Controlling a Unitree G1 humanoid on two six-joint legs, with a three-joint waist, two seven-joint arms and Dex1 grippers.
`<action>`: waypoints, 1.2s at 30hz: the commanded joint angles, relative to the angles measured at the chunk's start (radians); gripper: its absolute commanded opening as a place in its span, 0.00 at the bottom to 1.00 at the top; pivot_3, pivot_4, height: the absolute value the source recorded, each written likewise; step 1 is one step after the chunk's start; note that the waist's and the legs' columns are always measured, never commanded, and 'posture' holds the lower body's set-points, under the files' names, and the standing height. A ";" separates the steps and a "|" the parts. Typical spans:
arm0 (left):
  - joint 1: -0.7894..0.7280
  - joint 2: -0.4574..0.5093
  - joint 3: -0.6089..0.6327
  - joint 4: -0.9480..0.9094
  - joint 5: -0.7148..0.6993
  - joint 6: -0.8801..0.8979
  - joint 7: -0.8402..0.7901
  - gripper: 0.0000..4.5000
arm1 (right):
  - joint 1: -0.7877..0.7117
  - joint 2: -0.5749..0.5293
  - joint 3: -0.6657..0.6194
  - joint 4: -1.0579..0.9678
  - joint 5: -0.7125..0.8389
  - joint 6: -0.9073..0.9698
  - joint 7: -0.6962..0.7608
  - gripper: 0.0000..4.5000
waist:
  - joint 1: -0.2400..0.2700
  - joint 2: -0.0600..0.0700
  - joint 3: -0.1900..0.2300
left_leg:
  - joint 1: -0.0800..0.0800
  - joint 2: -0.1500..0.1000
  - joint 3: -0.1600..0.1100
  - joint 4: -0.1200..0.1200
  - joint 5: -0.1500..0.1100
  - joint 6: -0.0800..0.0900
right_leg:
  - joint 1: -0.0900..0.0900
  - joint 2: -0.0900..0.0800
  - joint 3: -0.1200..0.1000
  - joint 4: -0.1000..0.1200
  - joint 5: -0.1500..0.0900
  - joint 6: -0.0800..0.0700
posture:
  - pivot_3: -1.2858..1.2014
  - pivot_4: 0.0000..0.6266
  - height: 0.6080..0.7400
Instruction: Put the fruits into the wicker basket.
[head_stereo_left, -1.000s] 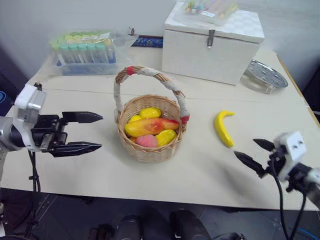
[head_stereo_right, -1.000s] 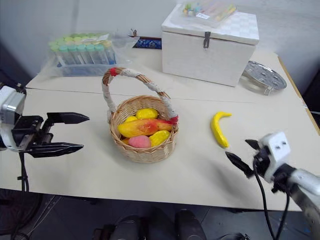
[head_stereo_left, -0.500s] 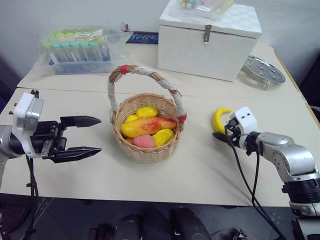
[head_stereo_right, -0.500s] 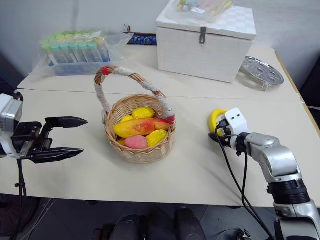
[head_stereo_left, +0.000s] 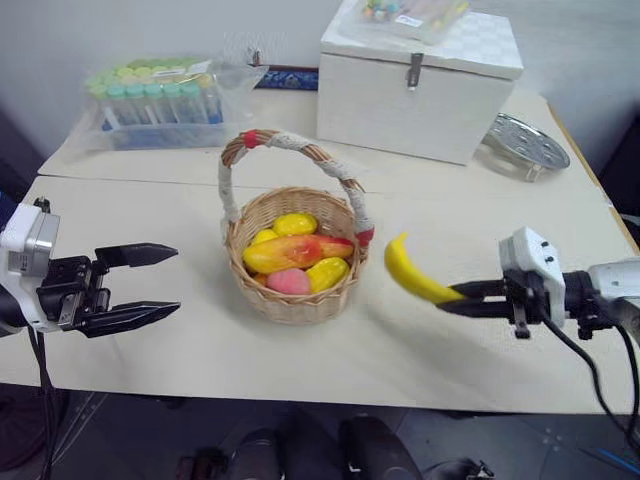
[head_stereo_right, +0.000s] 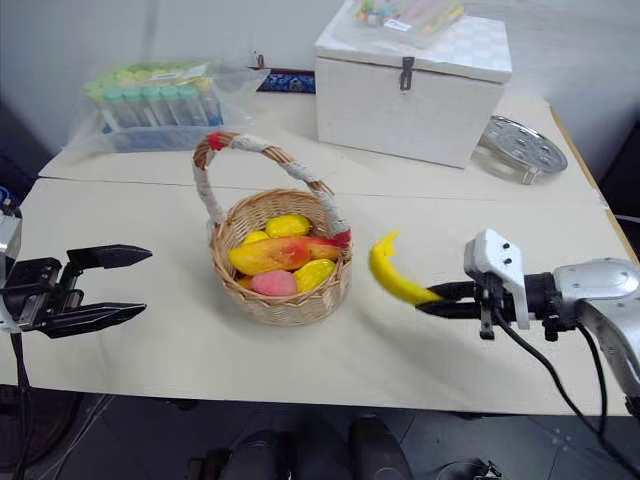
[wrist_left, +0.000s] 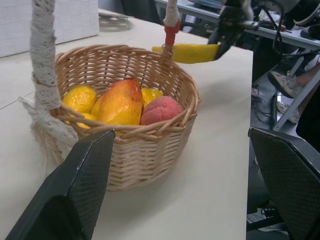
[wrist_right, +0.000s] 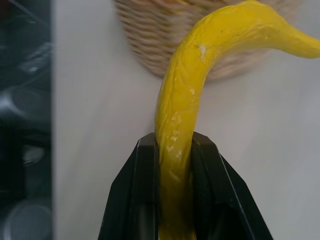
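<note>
The right gripper (head_stereo_left: 452, 297) pinches the banana (head_stereo_left: 410, 272) beside the wicker basket (head_stereo_left: 290, 297); the left gripper (head_stereo_left: 160, 283) gapes near the table's (head_stereo_left: 300, 350) left edge.

One banana (head_stereo_left: 412, 275), one wicker basket (head_stereo_left: 290, 300), one mango (head_stereo_left: 292, 252), one white box (head_stereo_left: 420, 80)

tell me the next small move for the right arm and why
Probably carry the banana left, over the wicker basket's rim, before releasing. The right gripper is shut on one end, the fruit is off the table and just beside the basket, whose mango is already inside.
</note>
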 joint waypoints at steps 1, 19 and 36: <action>0.007 0.007 0.017 -0.029 -0.007 -0.015 -0.002 1.00 | -0.099 -0.007 0.028 -0.152 0.160 0.066 0.062 0.09 | -0.006 0.001 0.000 | 0.000 0.000 0.000 0.000 0.000 0.000 | 0.000 0.000 0.001 0.001 0.000 0.000 | 0.52 0.24 1.00; -0.028 -0.007 -0.030 -0.030 -0.015 -0.019 0.040 1.00 | -0.563 0.406 0.382 0.025 -0.139 0.182 -0.341 0.31 | -0.023 0.000 0.000 | -0.003 -0.001 -0.002 0.001 0.001 -0.001 | -0.004 -0.003 -0.003 0.004 0.000 -0.001 | 0.52 0.24 1.00; -0.042 0.002 -0.040 -0.038 -0.030 0.009 0.053 1.00 | -0.215 0.213 0.029 -0.088 0.045 -0.002 -0.095 0.83 | -0.018 0.000 0.000 | -0.003 -0.002 -0.004 0.001 0.000 0.000 | -0.002 -0.004 -0.005 0.002 0.000 0.000 | 0.52 0.24 1.00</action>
